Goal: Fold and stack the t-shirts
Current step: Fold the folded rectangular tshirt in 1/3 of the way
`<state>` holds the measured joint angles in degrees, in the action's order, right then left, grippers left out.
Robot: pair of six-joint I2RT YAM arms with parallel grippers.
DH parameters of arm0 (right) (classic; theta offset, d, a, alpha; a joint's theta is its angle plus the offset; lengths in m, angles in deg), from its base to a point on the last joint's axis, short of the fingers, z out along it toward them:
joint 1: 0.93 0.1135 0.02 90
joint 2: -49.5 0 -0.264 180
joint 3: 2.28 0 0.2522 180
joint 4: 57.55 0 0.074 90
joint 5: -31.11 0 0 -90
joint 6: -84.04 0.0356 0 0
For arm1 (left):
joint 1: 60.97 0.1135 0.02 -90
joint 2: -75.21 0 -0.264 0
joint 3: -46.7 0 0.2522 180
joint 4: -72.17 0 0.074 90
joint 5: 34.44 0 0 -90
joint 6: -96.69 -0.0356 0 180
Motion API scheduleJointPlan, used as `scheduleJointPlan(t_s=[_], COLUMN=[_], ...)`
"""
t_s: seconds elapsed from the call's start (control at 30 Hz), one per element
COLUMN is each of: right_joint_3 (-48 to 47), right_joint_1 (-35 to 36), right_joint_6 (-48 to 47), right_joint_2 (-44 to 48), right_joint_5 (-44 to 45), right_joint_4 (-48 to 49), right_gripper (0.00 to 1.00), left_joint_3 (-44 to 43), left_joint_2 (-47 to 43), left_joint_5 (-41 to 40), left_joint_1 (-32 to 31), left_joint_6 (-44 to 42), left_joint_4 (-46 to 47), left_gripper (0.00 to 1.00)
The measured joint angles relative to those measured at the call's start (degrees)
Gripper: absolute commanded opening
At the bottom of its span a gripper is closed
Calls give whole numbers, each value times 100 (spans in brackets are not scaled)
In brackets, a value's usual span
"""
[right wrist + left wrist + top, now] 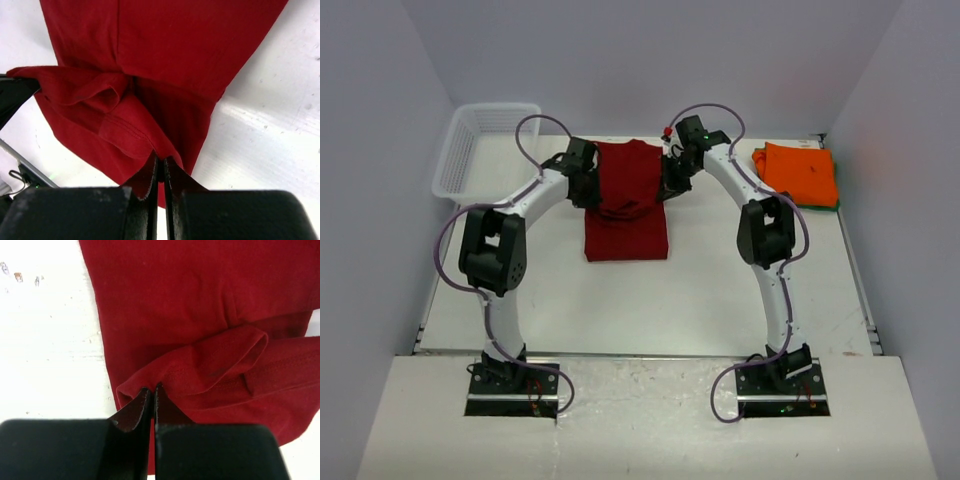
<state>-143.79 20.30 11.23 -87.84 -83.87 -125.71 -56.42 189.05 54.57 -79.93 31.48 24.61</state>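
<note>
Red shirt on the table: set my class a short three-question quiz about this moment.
1. True or false: the left pincer and the right pincer are both shut on the red shirt.
2. Fill in: the basket stands at the table's far ___ corner.
3. Where is the orange shirt? A. in the basket. B. at the far right corner. C. under the red shirt.

Key: 1 true; 2 left; 3 B.
</note>
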Motion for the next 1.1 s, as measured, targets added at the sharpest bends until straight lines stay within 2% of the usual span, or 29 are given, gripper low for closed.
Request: scheduleJointPlan(t_s=[0.03, 0.07, 0.1, 0.13, 0.17, 0.23, 0.3, 0.37, 0.47, 0.5, 0.57, 0.63, 0.67, 0.7, 0.73, 0.83, 1.1], right_joint_3=[-72, -131, -199, -264, -350, -623, -1049, -1314, -1069, -872, -470, 131, 520, 850, 1161, 1943, 3379], right_joint_1=[-26, -44, -66, -87, -111, -173, -236, -306, -385, -407, -417, -398, -376, -343, -304, -129, 616], right_joint_6=[-13, -22, -31, -48, -61, -116, -149, -201, -293, -297, -297, -299, -273, -249, -170, -44, 170], right_joint_2=[-52, -98, -142, -184, -221, -343, -503, -560, -212, -15, 407, 944, 1246, 1506, 1746, 2184, 2269], right_joint_5=[-13, -17, -33, -57, -72, -72, -66, -66, -35, -17, -13, -50, -76, -85, -101, -153, -155], right_joint_4=[-24, -39, -50, -50, -37, -26, 0, 201, 455, 483, 503, 605, 715, 748, 782, 1029, 1384], right_gripper=[0, 6, 18, 36, 64, 72, 87, 94, 94, 93, 85, 24, 0, 0, 0, 0, 0], left_joint_3=[-13, -24, -42, -57, -85, -131, -136, -142, -144, -144, -101, 92, 221, 339, 424, 579, 809], left_joint_2=[4, 9, 15, 33, 63, 131, 164, 144, -55, -181, -544, -1029, -1285, -1491, -1611, -1574, -258], left_joint_5=[35, 55, 61, 70, 76, 85, 101, 116, 192, 201, 258, 431, 619, 850, 1043, 1768, 2559], left_joint_1=[13, 26, 44, 61, 83, 136, 212, 289, 354, 356, 341, 313, 289, 258, 216, -20, -621], left_joint_6=[0, -2, -13, -33, -39, -116, -210, -317, -452, -470, -426, -310, -251, -192, -149, -131, 15], left_joint_4=[17, 31, 48, 90, 162, 343, 636, 966, 1357, 1421, 1515, 1692, 1759, 1832, 1902, 2131, 2221], left_gripper=[0, 3, 16, 22, 38, 50, 71, 92, 91, 89, 73, 51, 17, 2, 0, 0, 0])
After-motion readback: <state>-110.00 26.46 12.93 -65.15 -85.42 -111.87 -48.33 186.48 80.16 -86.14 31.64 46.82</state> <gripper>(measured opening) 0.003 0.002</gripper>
